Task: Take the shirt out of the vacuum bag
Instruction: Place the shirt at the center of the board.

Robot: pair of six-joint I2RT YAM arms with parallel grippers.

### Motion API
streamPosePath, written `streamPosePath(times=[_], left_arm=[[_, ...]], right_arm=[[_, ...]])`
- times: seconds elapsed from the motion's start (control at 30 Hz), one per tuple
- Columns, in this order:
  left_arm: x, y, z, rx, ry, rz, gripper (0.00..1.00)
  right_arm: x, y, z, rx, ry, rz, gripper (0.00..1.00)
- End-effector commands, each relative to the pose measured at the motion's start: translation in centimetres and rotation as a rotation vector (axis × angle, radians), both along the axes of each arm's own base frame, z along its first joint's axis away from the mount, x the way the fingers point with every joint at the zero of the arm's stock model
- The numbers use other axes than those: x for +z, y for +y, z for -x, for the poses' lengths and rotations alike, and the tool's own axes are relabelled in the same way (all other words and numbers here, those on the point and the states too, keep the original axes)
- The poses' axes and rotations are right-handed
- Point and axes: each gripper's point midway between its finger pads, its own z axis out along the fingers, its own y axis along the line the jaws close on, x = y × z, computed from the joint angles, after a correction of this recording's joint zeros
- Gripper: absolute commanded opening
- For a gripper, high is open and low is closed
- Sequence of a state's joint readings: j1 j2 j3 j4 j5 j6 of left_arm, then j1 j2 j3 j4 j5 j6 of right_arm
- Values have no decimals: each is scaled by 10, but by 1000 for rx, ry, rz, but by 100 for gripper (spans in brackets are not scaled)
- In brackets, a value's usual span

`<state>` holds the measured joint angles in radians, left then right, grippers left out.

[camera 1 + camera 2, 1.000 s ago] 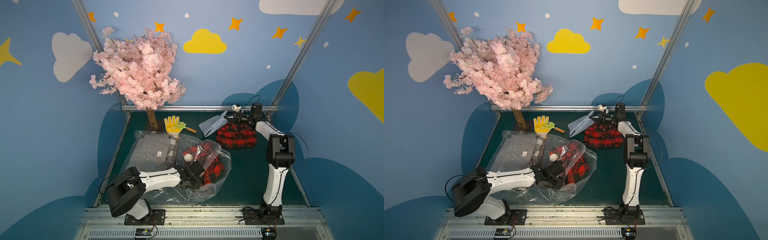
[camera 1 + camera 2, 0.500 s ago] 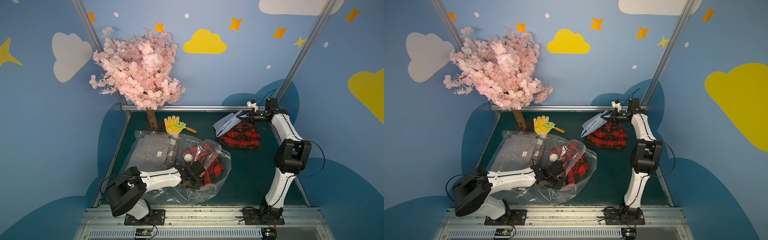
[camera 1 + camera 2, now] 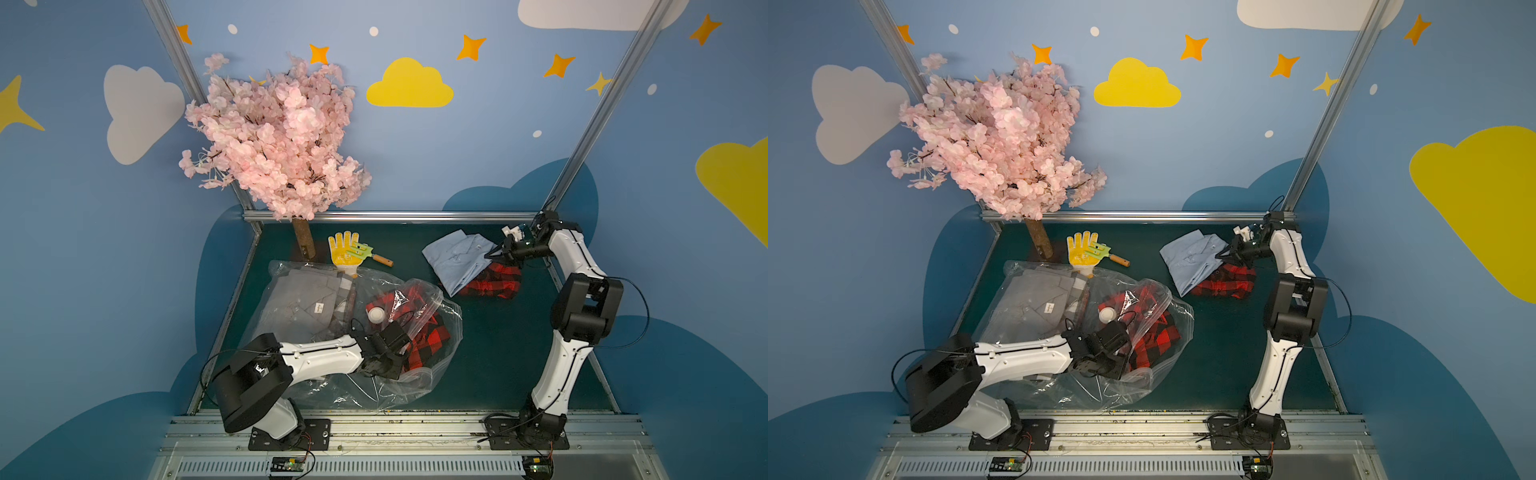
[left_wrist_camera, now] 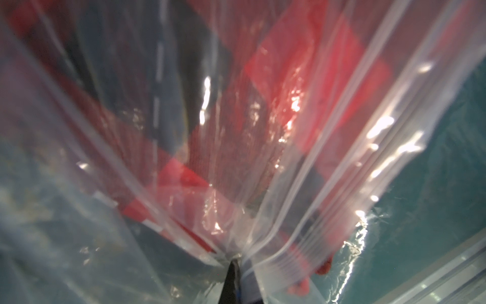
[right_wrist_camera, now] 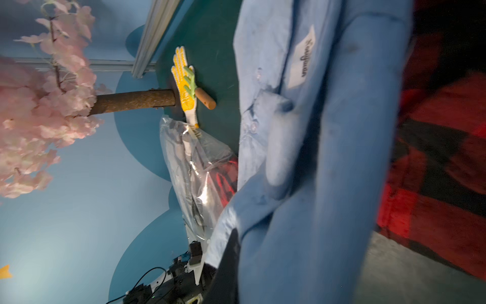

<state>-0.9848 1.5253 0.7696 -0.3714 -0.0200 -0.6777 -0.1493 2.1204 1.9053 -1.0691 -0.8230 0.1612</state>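
Clear plastic of the vacuum bag (image 3: 415, 382) on the tabletop (image 3: 498, 353), zip edge clenched in my left gripper (image 4: 232, 259); plaid shirt (image 3: 432, 336) inside. My right gripper (image 3: 496, 252) is at the blue shirt (image 3: 455, 255), grip impossible to tell. Keep the mouth taut, draw cloth slowly.

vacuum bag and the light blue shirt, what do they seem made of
The vacuum bag: thin clear plastic film, glossy; it crinkles, glints, and the red plaid shirt inside shows through. The light blue shirt: woven cloth, likely cotton or a blend, matte; soft folds, buttons and a sewn label in the right wrist view.
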Motion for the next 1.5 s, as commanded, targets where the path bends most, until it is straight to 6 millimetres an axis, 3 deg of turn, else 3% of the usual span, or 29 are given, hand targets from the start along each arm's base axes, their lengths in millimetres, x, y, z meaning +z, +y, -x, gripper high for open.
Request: streamPosePath(times=[0.0,0.13,0.23,0.37,0.5,0.6,0.83,0.97,1.07,1.47], left_arm=[[-6,2,14,-41,47,-13,4],[-3,1,13,-48,42,-4,4],[0,0,13,-51,34,3,4],[5,-1,12,-53,27,15,4],[8,-4,11,-57,23,26,4],[9,-4,11,-57,20,30,5],[6,-6,11,-68,27,29,4],[6,-6,10,-69,22,28,4],[6,-6,11,-69,22,25,4],[4,-2,11,-57,22,21,5]], right_arm=[[-29,-30,6,-56,66,152,37],[-31,-47,3,-177,34,106,63],[-17,-50,8,-241,-35,83,71],[-6,-51,28,-298,-62,97,73],[-9,-49,56,-354,-56,87,74],[-13,-33,75,-375,-74,36,77],[-53,-2,102,-439,-75,-31,78],[-81,13,101,-469,-75,-78,79],[-92,16,92,-524,-101,-128,79],[-103,31,63,-622,-197,-195,78]])
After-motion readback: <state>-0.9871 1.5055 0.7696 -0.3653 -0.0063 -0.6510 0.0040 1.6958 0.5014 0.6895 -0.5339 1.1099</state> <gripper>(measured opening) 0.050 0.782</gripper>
